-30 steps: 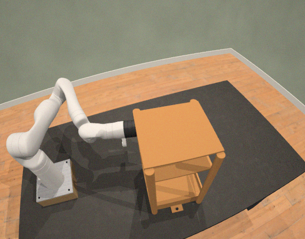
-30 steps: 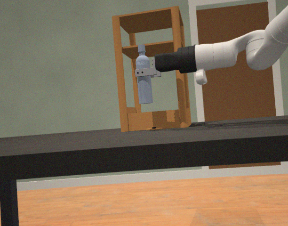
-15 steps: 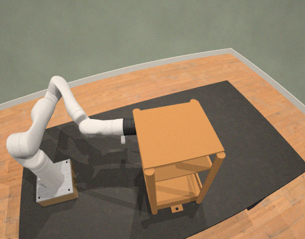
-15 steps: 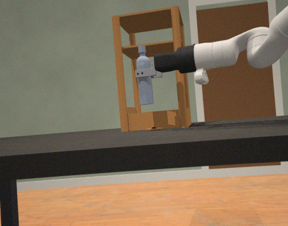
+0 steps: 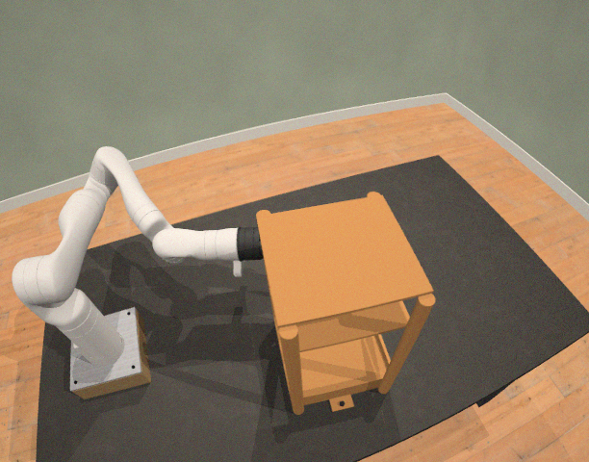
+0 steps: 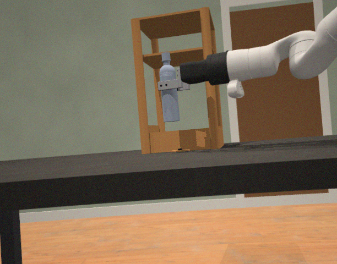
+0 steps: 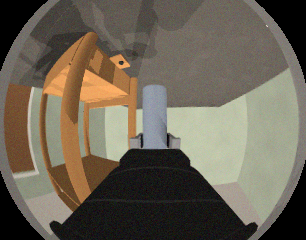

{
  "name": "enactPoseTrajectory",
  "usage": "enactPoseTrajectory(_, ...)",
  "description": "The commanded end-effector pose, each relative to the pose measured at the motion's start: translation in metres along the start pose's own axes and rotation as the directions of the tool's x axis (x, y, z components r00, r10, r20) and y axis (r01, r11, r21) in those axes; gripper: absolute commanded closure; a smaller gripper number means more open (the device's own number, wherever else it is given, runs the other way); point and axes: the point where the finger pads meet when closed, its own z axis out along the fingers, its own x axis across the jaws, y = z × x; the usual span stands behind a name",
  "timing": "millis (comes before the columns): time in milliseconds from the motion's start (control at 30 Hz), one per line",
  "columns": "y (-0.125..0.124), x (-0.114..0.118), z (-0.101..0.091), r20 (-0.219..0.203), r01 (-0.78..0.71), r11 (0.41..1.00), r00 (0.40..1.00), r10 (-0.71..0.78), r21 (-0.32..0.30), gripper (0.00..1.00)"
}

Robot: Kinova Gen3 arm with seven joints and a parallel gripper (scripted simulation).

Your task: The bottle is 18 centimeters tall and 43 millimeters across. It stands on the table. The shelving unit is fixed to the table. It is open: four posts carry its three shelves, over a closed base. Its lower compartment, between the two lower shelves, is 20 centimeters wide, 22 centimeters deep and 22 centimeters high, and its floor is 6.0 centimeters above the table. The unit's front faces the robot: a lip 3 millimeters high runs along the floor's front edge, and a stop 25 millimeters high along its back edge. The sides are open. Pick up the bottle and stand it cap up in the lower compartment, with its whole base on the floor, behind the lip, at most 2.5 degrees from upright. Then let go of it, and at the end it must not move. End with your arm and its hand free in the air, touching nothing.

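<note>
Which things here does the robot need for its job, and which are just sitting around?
Needed for the job:
- the blue bottle, held upright
- the hand, shut around the bottle's middle
- the orange shelving unit, where the bottle has to go

Just there:
- the brown door behind the arm
- the black table
- the wooden floor

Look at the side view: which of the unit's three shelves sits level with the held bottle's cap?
The middle shelf. The bottle's cap lines up with it; the top shelf sits above, the lowest far below.
</note>
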Motion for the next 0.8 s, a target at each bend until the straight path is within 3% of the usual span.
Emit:
enactPoseTrajectory(0, 0.0027, 0.0009, 0.0009, 0.01, 0.002, 1.0, 1.0, -0.002, -0.007, 1.0)
enactPoseTrajectory(767, 0.0059, -0.0007, 0.0022, 0.132, 0.006, 1.0, 0.991, -0.003, -0.017, 1.0)
